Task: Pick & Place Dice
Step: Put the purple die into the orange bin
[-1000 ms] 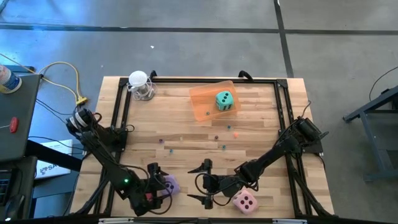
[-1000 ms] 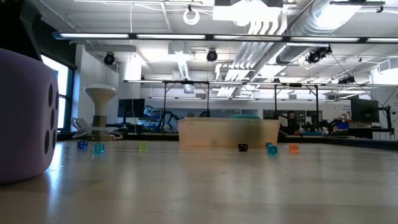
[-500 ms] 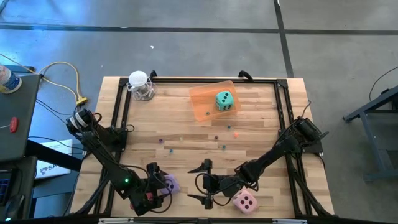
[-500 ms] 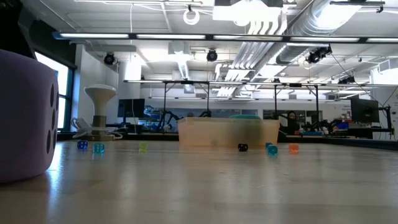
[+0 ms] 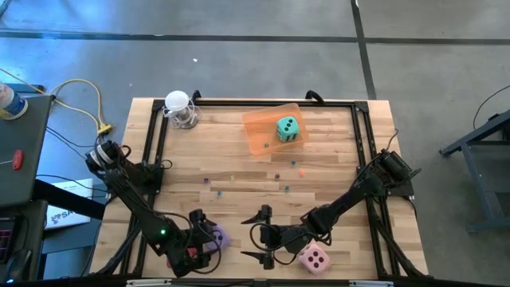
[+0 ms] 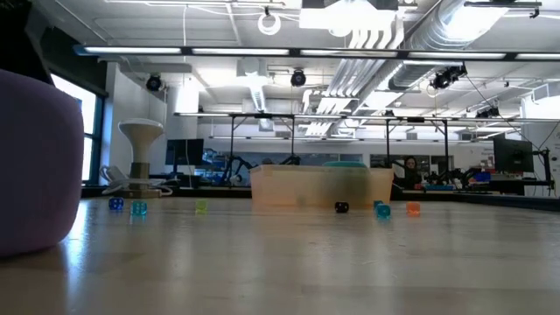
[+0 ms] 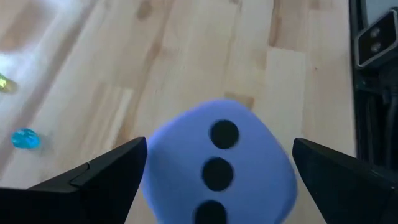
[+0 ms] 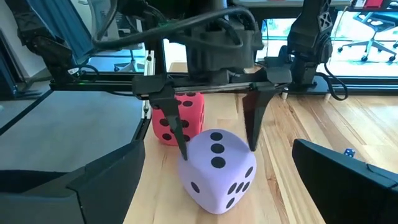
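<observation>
Four dice are in play, and the one in hand is the purple die point(image 5: 217, 237), which sits on the desk point(image 5: 239, 159) near its front edge, between the two fingers of the left claw point(image 5: 209, 239). We see those fingers spread wide on either side of it in the right wrist view, tips low beside the cube, not pressing it; nothing is gripped yet. Just behind the purple die in that view stands the red die point(image 8: 179, 118). The pink die point(image 5: 313, 257) lies near the front edge too, just beside the right claw point(image 5: 253, 233), which is also wide open and holds nothing. The teal-green die point(image 5: 288, 128) already rests in the orange tray point(image 5: 259, 119) at the far side of the desk.

We judge the step in hand to be closing on the purple die. To do it well, we keep the cube centred between the fingers and squeeze flat face to flat face, not across a rounded corner, since the die looks soft and may twist or pop out. We lift straight up before swinging toward the tray, clear of the red die and of the small beads point(image 5: 276, 176) scattered mid-desk. The right arm can wait where it is.
</observation>
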